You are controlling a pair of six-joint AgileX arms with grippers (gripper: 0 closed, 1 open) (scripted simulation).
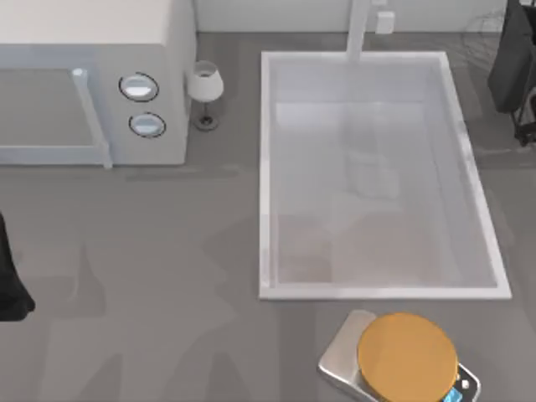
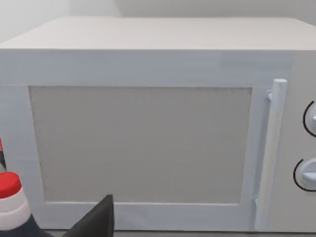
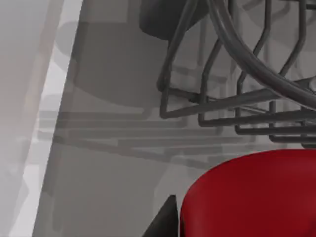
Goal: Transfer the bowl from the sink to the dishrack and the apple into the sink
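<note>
While my right arm (image 1: 511, 59) reaches in at the counter's far right corner, its wrist view puts the apple (image 3: 252, 197) very close to the camera, shiny and red. The right gripper (image 3: 164, 223) has one dark finger lying against the apple's side, so I read it as closed around the fruit. Just beyond the apple stands the dishrack (image 3: 256, 74), its grey wire loops rising from the grey counter (image 1: 167, 251). Behind those wires sits a dark rounded shape (image 3: 165, 17); I cannot tell whether it is the bowl.

From above, the sink (image 1: 381, 291) takes up the right half of the counter, a white basin with a raised rim and its faucet (image 1: 358, 29) at the far edge. The rack's wires show faintly past the sink's far right corner.

My left arm (image 1: 10, 285) waits at the counter's left edge. The left gripper (image 2: 98, 221) faces the door of the white microwave (image 1: 92, 84) in the far left corner, with a red-capped bottle (image 2: 9, 190) close beside it; I cannot tell whether this gripper is spread or closed.

A white stemmed glass (image 1: 204, 92) stands between the microwave and the sink. A kitchen scale (image 1: 402, 356) with an orange disc rests at the near edge, just in front of the sink.
</note>
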